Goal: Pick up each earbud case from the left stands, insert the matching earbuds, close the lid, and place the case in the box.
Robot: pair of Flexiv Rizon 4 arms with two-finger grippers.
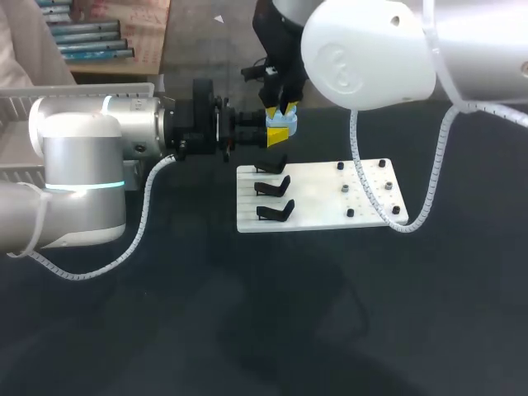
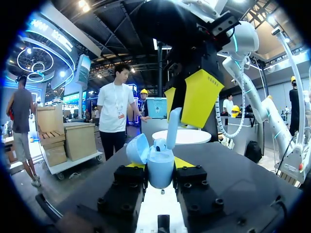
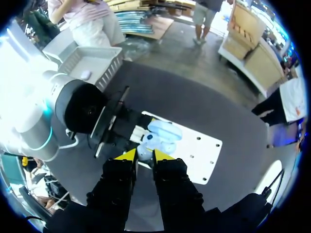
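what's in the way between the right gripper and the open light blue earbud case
Nothing visible does: the right gripper, shut on a pale blue earbud, sits just above the open light blue earbud case in the left gripper, lid swung aside.

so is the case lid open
Open: lid swung aside off the earbud case in the left claw; right claw holds an earbud at it.

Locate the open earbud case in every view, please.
Head view: earbud case just beyond the white board.
Left wrist view: case clamped in the left gripper, lid open, earbud entering.
Right wrist view: case just ahead of the right gripper.
Shared landmark: the right gripper's yellow tips.
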